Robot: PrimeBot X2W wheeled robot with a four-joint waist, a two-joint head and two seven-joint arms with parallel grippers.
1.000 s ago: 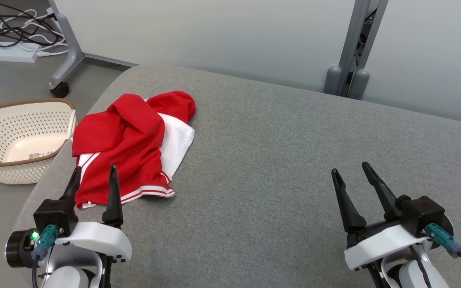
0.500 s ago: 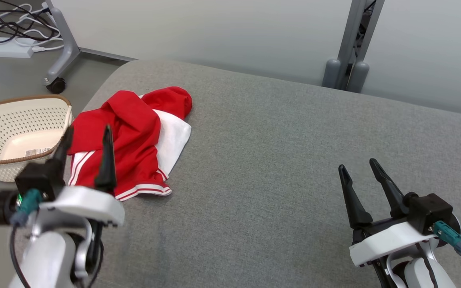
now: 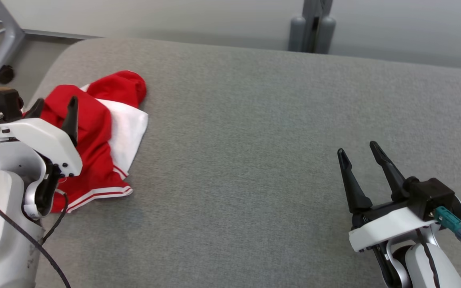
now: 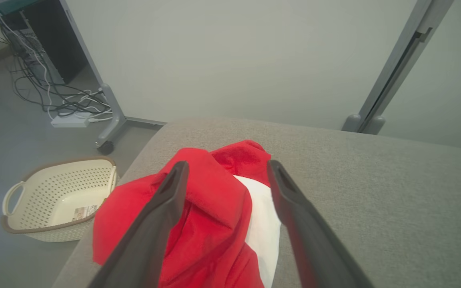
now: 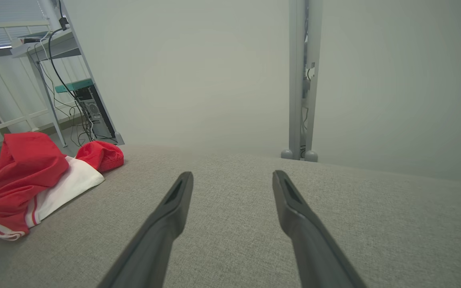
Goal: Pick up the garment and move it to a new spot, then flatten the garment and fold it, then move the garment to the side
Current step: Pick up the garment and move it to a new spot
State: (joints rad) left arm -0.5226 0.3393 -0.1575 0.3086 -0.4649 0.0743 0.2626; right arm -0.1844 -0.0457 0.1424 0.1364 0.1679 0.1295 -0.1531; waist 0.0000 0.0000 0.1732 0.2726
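Now the left end effector [image 3: 56, 102] hangs by the crumpled red and white garment [image 3: 94, 152] at the left end of the grey counter [image 3: 254, 120], fingers spread wide, holding nothing. The right end effector [image 3: 357, 149] hovers well apart, fingers spread and empty too.

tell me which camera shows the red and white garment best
The right wrist view: nothing blocks the garment there, so red folds, white panel and striped hem all show, though the picture's left edge clips it. In the head view the left gripper covers its left side; in the left wrist view the fingers cross it.
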